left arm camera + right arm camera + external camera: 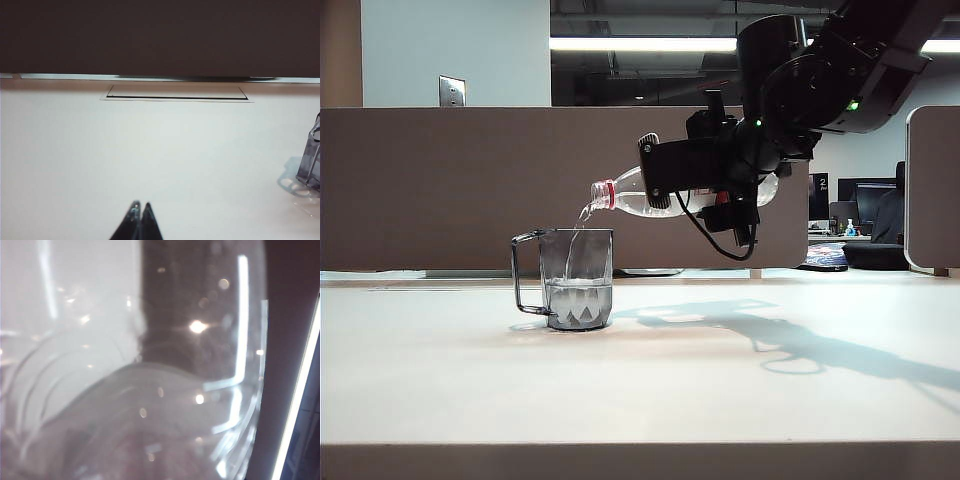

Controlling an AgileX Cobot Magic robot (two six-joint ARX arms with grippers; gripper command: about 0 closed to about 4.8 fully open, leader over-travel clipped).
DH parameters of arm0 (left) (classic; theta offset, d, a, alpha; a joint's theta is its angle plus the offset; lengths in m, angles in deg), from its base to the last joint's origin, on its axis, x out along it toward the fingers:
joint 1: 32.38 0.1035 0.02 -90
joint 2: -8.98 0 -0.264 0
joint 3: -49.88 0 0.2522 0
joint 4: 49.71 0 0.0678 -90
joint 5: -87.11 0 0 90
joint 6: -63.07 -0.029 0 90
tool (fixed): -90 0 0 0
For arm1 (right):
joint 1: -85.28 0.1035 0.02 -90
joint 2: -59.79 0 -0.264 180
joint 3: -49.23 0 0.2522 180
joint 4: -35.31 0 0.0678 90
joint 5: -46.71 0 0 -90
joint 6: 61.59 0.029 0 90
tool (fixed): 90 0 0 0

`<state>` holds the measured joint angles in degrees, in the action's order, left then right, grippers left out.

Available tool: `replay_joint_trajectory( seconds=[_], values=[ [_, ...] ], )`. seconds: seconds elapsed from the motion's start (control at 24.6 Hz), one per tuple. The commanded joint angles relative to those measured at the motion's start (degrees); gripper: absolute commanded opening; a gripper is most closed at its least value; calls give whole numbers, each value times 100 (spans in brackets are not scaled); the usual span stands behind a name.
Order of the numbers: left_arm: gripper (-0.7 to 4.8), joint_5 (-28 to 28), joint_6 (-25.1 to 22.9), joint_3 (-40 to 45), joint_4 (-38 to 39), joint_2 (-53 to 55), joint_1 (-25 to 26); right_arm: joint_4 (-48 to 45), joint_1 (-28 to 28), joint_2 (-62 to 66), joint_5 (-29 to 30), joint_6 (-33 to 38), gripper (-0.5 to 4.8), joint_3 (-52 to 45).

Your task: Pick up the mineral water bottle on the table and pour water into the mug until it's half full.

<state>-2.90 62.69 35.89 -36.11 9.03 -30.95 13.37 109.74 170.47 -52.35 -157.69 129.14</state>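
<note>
The right end effector (685, 185) is clamped around the body of the bottle (625, 197), holding it tipped almost level above the counter (640, 380), its mouth just over the rim of the mug (577, 277). A thin stream runs from the mouth into the mug, which stands on the counter with water filling nearly its lower half. The right wrist view is filled by the clear bottle wall (150, 390). The left end effector (138, 212) is held above the bare counter, tips pressed together, well apart from the mug. Picking up is done; pouring is under way, a little short of half full
</note>
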Motion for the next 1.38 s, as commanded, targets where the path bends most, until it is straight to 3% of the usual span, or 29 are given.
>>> replay_joint_trajectory(
  seconds=[0.04, 0.61, 0.94, 1.38],
  values=[
    [-5, 22, -2, -17, -57, 0, 2, -264, 7, -85, -31, 2, 344, 57],
    [-5, 22, -2, -17, -57, 0, 4, -260, 20, -85, -210, 197, 344, 50],
    [-5, 22, -2, -17, -57, 0, 2, -262, 81, -85, -505, 988, 345, 7],
    [-5, 22, -2, -17, -55, 0, 2, -219, 243, -90, -925, 2830, 345, -22]
  ],
)
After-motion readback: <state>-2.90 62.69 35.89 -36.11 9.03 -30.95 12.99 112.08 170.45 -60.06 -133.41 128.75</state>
